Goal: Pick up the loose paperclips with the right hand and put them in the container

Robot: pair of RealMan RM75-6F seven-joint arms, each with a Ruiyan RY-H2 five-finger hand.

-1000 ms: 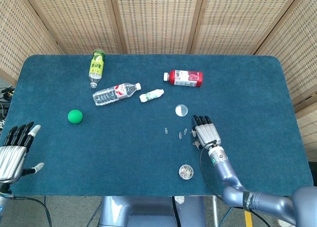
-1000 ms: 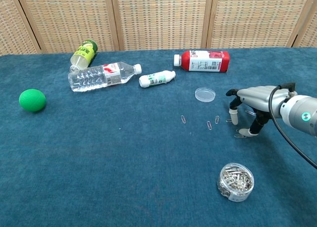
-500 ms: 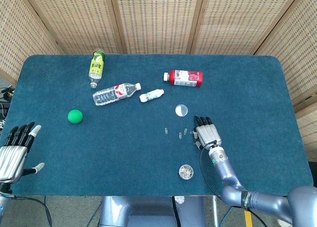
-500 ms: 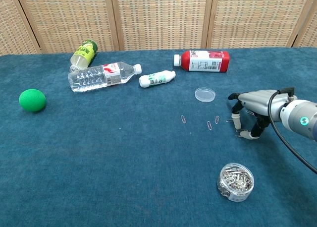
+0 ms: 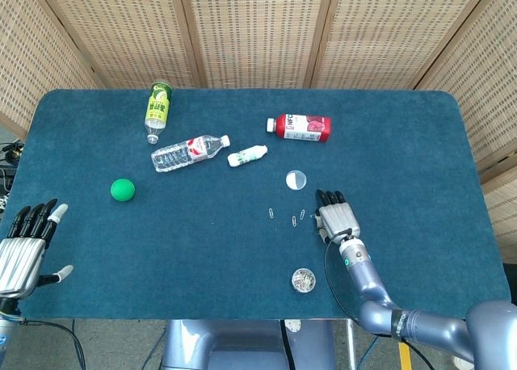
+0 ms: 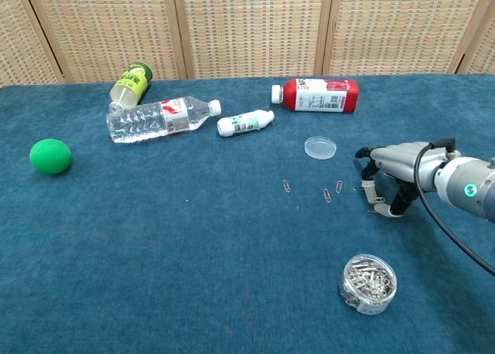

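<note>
My right hand [image 6: 393,165] [image 5: 338,220] stands arched over the blue cloth at the right, fingertips down. Its thumb and a finger pinch a small paperclip [image 6: 378,205] that lies against the cloth. Three loose paperclips [image 6: 326,195] [image 5: 293,221] lie in a row just left of the hand, and another [image 6: 359,188] lies by the thumb. The round clear container [image 6: 368,283] [image 5: 303,280], full of clips, stands nearer the front edge, below and left of the hand. My left hand [image 5: 23,245] hangs open off the table's left front corner, holding nothing.
The container's clear lid [image 6: 319,147] lies behind the clips. Further back lie a red bottle [image 6: 317,94], a small white bottle [image 6: 246,123], a clear water bottle [image 6: 158,118] and a green-yellow bottle [image 6: 130,83]. A green ball [image 6: 50,155] sits at the left.
The right hand's thumb and finger have drawn closer together around the paperclip on the cloth, and the hand has shifted slightly. The left hand has not moved.
</note>
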